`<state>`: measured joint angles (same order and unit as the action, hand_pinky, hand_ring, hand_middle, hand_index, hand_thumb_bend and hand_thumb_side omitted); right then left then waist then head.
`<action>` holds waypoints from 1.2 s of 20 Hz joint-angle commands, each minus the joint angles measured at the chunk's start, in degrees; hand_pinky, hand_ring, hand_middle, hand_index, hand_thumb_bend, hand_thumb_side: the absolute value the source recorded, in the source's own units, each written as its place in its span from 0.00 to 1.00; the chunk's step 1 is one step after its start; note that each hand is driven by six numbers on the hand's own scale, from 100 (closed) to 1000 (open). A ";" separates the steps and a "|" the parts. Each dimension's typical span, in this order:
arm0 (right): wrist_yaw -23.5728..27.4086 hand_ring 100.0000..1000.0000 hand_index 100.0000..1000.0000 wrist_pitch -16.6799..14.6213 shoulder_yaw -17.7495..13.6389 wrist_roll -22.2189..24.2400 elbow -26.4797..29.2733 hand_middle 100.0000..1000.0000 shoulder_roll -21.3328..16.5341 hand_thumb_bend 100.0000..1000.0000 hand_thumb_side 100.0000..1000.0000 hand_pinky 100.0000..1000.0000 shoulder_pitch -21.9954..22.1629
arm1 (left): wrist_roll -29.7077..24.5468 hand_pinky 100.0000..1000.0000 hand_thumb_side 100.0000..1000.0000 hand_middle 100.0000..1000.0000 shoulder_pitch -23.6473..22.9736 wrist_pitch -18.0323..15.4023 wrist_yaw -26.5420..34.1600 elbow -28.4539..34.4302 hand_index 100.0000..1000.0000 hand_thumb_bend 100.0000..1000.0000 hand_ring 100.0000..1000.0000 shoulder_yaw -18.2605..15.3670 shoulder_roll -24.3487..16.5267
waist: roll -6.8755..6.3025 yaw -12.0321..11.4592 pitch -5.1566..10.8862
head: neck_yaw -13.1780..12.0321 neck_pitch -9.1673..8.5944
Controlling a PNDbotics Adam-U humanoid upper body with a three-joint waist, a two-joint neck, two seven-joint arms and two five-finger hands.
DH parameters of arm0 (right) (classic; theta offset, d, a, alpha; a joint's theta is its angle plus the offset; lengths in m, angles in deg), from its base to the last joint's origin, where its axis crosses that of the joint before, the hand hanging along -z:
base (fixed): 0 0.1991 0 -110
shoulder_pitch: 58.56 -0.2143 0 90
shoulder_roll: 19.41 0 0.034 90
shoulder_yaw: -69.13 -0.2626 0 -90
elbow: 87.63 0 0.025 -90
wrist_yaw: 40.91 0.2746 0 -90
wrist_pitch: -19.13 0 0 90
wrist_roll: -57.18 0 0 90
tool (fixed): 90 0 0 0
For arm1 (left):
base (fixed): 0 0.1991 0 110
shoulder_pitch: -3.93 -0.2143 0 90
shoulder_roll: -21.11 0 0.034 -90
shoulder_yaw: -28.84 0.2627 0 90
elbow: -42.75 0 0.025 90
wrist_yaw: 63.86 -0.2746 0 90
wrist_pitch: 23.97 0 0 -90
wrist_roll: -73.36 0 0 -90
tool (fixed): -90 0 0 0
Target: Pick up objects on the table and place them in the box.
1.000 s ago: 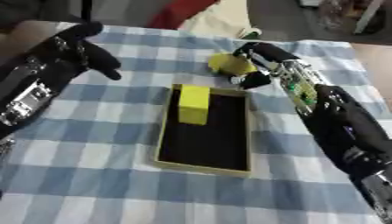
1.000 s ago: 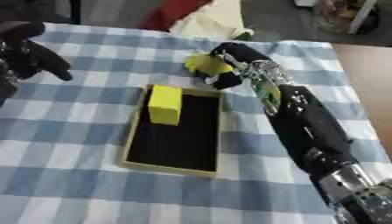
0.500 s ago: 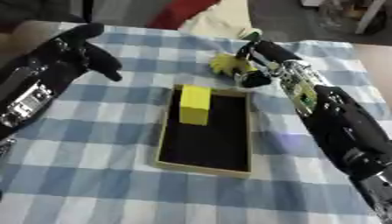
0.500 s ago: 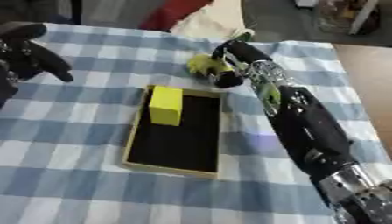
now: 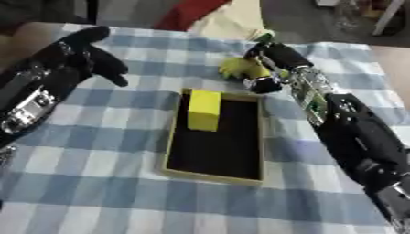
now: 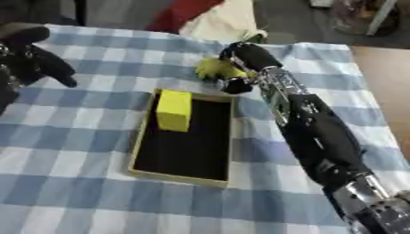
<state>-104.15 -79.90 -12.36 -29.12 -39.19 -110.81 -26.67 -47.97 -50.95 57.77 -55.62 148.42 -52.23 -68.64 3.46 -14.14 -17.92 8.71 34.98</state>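
Now the right hand (image 5: pixel 268 68) is still open at the yellow object (image 5: pixel 240 68), much as before.

**Surroundings: Work Surface and Background**

The work surface is a table covered with a blue-and-white checked cloth (image 5: pixel 96 183). The check pattern runs slightly askew across both eye views. Past the far edge of the table lies a red fabric item (image 5: pixel 188 13), with a cream-coloured fabric item (image 5: pixel 232 20) just beside it, on its right. The floor beyond them is dark grey. At the upper right corner, pale upright bars (image 5: pixel 388 16) show; their nature cannot be made out.
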 commanded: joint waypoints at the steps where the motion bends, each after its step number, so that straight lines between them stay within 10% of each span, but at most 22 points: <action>1: -2.62 0.74 0.86 -0.23 0.12 -0.62 0.99 0.77 -0.63 0.15 0.40 0.80 -0.96 | -0.18 0.86 0.84 0.67 0.45 -0.06 0.26 0.72 1.00 0.00 0.67 -0.46 -0.51 | -0.38 -0.07 1.03 | -0.07 -0.62; 10: -6.93 0.73 0.86 0.40 -0.54 -2.23 0.00 0.76 -0.29 0.17 0.37 0.80 -0.96 | -0.43 0.86 0.84 0.67 0.38 -0.03 0.27 0.68 1.00 0.00 0.67 -0.37 -0.41 | -0.34 -0.10 0.91 | -0.08 -0.70; 18: -6.48 0.59 0.48 1.02 -1.04 -7.17 0.02 0.29 -0.31 0.05 0.12 0.73 -0.87 | -0.41 0.86 0.84 0.67 0.31 -0.04 0.23 0.62 1.00 0.00 0.67 -0.44 -0.41 | -0.44 -0.09 0.75 | -0.10 -0.54; 24: -5.08 0.53 0.37 0.52 -0.19 -11.08 1.88 0.16 -0.59 0.00 0.07 0.72 -0.83 | -0.32 0.86 0.84 0.67 0.22 -0.03 0.31 0.67 1.00 0.00 0.67 -0.60 -0.48 | -0.51 0.15 0.81 | -0.15 -0.51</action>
<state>-109.82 -79.30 -12.60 -39.33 -38.92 -110.33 -26.50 -48.22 -51.28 57.83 -55.61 148.42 -52.23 -68.60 3.32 -14.06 -18.20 8.70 34.95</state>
